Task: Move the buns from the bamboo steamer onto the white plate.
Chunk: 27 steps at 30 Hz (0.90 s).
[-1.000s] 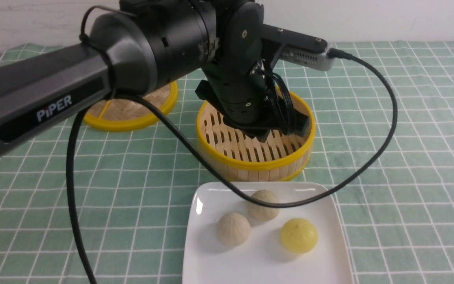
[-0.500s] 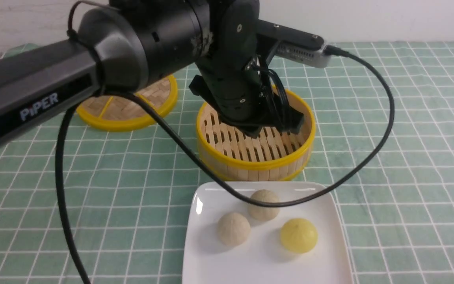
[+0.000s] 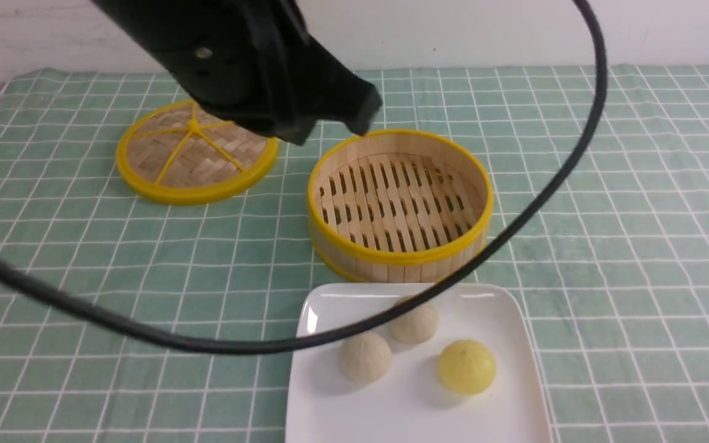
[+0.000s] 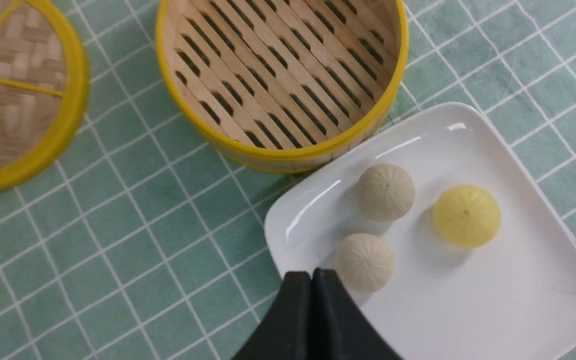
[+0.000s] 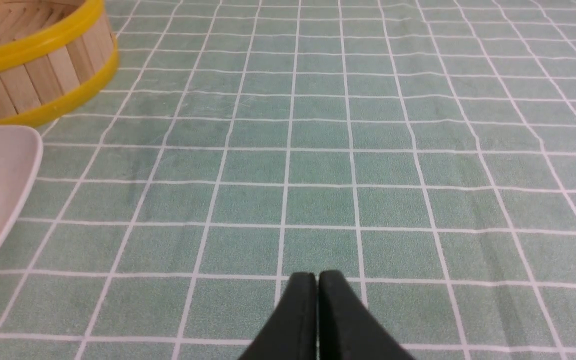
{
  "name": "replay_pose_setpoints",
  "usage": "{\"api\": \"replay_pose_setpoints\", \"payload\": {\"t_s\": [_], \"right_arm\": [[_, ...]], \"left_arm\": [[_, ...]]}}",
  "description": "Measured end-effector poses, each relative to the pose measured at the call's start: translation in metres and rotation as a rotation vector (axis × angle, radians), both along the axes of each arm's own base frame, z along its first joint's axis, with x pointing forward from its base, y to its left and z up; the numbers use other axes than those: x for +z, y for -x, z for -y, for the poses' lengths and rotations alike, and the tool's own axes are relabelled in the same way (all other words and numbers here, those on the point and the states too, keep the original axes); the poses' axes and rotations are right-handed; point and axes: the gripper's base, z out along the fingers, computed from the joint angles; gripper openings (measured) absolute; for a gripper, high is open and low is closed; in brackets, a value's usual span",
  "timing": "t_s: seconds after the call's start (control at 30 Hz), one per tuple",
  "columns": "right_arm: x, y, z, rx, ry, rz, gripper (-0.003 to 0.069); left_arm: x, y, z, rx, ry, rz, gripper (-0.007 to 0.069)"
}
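Three buns [image 3: 416, 354] on white plate [image 3: 502, 418]; bamboo steamer [image 3: 399, 246] empty.

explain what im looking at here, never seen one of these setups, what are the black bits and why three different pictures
This is a two-armed robot, filmed by three cameras at once. The front view looks forward from between the arms; the big black shape up top is the left arm, trailing a cable. The other two pictures come from cameras on each wrist, so the black wedges at their lower edges are the left gripper and the right gripper. Both have their jaws shut and hold nothing.

On the green checked tablecloth stand an empty bamboo steamer, its lid lying apart, and a white plate. The three buns already sit on that plate: two cream buns and one yellow bun.
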Motion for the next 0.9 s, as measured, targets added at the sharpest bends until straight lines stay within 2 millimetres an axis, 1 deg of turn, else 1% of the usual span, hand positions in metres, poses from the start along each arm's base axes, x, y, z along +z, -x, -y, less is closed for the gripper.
{"api": "replay_pose_setpoints", "payload": {"t_s": [0.03,0.13,0.17,0.2,0.27,0.3,0.33,0.4,0.43,0.47,0.57,0.67,0.7,0.73,0.77,0.9], "right_arm": [[0.000,0.000,0.000,0.000,0.000,0.000,0.0031],[0.000,0.000,0.000,0.000,0.000,0.000,0.0032],[0.000,0.000,0.000,0.000,0.000,0.000,0.0033],[0.000,0.000,0.000,0.000,0.000,0.000,0.0033],[0.000,0.000,0.000,0.000,0.000,0.000,0.0033],[0.000,0.000,0.000,0.000,0.000,0.000,0.0033],[0.000,0.000,0.000,0.000,0.000,0.000,0.0034],[0.000,0.000,0.000,0.000,0.000,0.000,0.0037],[0.000,0.000,0.000,0.000,0.000,0.000,0.0039],[0.000,0.000,0.000,0.000,0.000,0.000,0.0040],[0.000,0.000,0.000,0.000,0.000,0.000,0.0045],[0.000,0.000,0.000,0.000,0.000,0.000,0.0049],[0.000,0.000,0.000,0.000,0.001,0.000,0.0052],[0.000,0.000,0.000,0.000,0.001,0.000,0.0053],[0.000,0.000,0.000,0.000,0.001,0.000,0.0057],[0.000,0.000,0.000,0.000,0.001,0.000,0.0065]], "left_arm": [[0.005,0.010,-0.010,0.004,0.011,0.018,0.0001],[0.005,0.035,-0.033,0.012,0.031,0.024,0.0001],[-0.001,0.040,-0.038,0.015,0.024,0.010,0.0001],[-0.008,0.053,-0.049,0.014,0.024,0.000,0.0001],[-0.032,0.070,-0.063,0.010,0.002,-0.044,0.0001],[-0.038,0.078,-0.069,0.004,0.016,-0.043,0.0001],[-0.056,0.086,-0.075,-0.005,0.019,-0.056,0.0001],[-0.084,0.100,-0.084,-0.014,0.099,-0.031,0.0001],[-0.092,0.106,-0.087,-0.018,0.169,0.005,0.0001],[-0.104,0.110,-0.089,-0.012,0.201,0.005,0.0001],[-0.132,0.122,-0.095,-0.002,0.405,0.098,0.0001],[-0.149,0.130,-0.102,-0.006,0.533,0.192,0.0003],[-0.153,0.132,-0.104,-0.010,0.559,0.218,0.0004],[-0.153,0.133,-0.105,-0.012,0.571,0.230,0.0004],[-0.160,0.135,-0.107,-0.014,0.590,0.248,0.0005],[-0.177,0.137,-0.109,-0.012,0.580,0.237,0.0011]]}}
